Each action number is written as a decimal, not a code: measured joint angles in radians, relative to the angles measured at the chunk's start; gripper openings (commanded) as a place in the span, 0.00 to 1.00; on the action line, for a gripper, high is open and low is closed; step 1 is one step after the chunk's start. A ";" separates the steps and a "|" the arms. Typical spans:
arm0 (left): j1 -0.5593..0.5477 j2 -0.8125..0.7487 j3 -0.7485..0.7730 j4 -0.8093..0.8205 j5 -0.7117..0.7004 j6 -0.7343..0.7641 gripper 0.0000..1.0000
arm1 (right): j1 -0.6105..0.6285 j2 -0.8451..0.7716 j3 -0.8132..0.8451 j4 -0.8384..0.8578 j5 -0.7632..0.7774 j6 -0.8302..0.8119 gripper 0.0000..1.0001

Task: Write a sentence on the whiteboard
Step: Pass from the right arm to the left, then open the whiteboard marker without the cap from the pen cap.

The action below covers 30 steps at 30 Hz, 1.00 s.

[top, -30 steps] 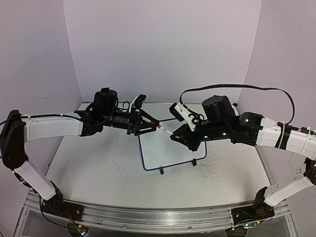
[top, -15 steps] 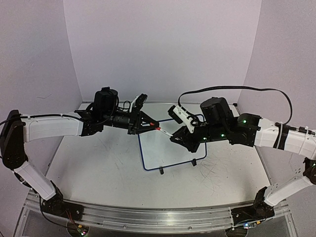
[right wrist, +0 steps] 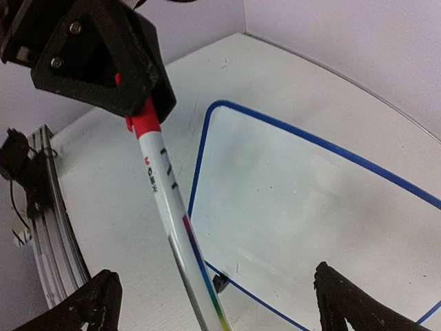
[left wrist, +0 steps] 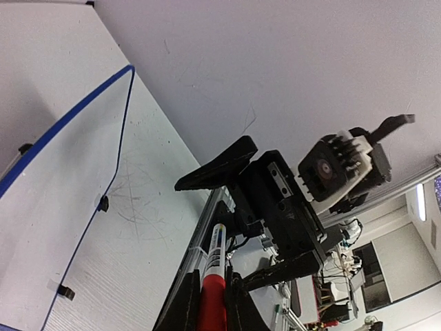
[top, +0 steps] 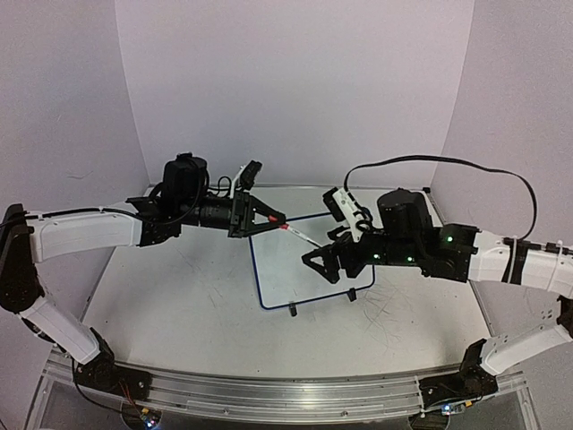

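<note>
**One side gripping, the other wide**

My left gripper [top: 273, 219]: jaws pinch the red-capped end of a white plastic marker [right wrist: 162, 186] in the air. My right gripper [top: 324, 253]: jaws spread either side of its barrel. I see the blue-rimmed white whiteboard [top: 286, 269] on the scratched white table [top: 179, 305] beneath.

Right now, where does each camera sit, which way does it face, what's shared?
Top external: above, behind the bases, looking down at the table; both arms show.
Left wrist: on the left arm, past the left gripper, shut on the marker, toward the right gripper.
Right wrist: on the right arm, between its open fingers, toward the whiteboard.
Shared: all show marker and whiteboard.
</note>
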State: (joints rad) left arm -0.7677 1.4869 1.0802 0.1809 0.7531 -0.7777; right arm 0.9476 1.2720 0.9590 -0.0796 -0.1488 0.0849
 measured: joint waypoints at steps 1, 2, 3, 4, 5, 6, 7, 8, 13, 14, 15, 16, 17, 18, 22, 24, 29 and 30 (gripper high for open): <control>0.000 -0.014 0.003 0.000 -0.013 0.007 0.00 | -0.001 -0.023 -0.031 0.047 -0.003 0.033 0.98; 0.000 -0.027 0.011 0.001 -0.026 0.014 0.00 | -0.003 -0.048 -0.063 0.097 -0.009 0.063 0.98; 0.000 -0.038 0.020 0.003 -0.038 0.019 0.00 | -0.005 -0.072 -0.092 0.146 -0.015 0.094 0.97; 0.000 -0.045 0.028 0.004 -0.048 0.020 0.00 | -0.006 -0.091 -0.112 0.185 -0.016 0.127 0.95; 0.000 -0.052 0.036 0.010 -0.056 0.019 0.00 | -0.009 -0.100 -0.120 0.217 -0.016 0.159 0.91; 0.000 -0.058 0.042 0.021 -0.064 0.018 0.00 | -0.016 -0.102 -0.120 0.247 -0.021 0.193 0.88; 0.000 -0.061 0.044 0.035 -0.071 0.015 0.00 | -0.024 -0.099 -0.116 0.279 -0.035 0.230 0.86; 0.000 -0.064 0.045 0.051 -0.077 0.010 0.00 | -0.034 -0.092 -0.109 0.299 -0.054 0.261 0.86; 0.000 -0.067 0.045 0.120 -0.095 -0.030 0.00 | -0.079 -0.017 -0.035 0.396 -0.149 0.392 0.88; 0.000 -0.068 0.045 0.135 -0.100 -0.037 0.00 | -0.083 -0.004 -0.025 0.421 -0.172 0.416 0.87; 0.000 -0.070 0.044 0.149 -0.102 -0.045 0.00 | -0.084 0.007 -0.017 0.442 -0.193 0.439 0.84; 0.000 -0.073 0.043 0.166 -0.105 -0.056 0.00 | -0.084 0.016 -0.012 0.462 -0.213 0.456 0.79; 0.000 -0.079 0.041 0.180 -0.109 -0.063 0.00 | -0.085 0.026 -0.006 0.482 -0.235 0.473 0.74; 0.000 -0.086 0.037 0.192 -0.112 -0.068 0.00 | -0.086 0.036 0.000 0.504 -0.256 0.492 0.69; 0.000 -0.118 0.022 0.241 -0.122 -0.093 0.00 | -0.098 0.076 0.021 0.577 -0.331 0.557 0.65; 0.000 -0.125 0.017 0.260 -0.126 -0.103 0.00 | -0.110 0.088 0.027 0.601 -0.356 0.579 0.64; 0.000 -0.125 0.003 0.274 -0.129 -0.118 0.00 | -0.141 0.102 0.043 0.638 -0.405 0.623 0.65; 0.000 -0.125 0.002 0.273 -0.130 -0.119 0.00 | -0.147 0.106 0.047 0.644 -0.415 0.634 0.64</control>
State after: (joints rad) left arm -0.7677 1.3617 1.0819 0.4543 0.6234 -0.8970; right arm 0.8007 1.3778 1.0064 0.5646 -0.5634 0.7185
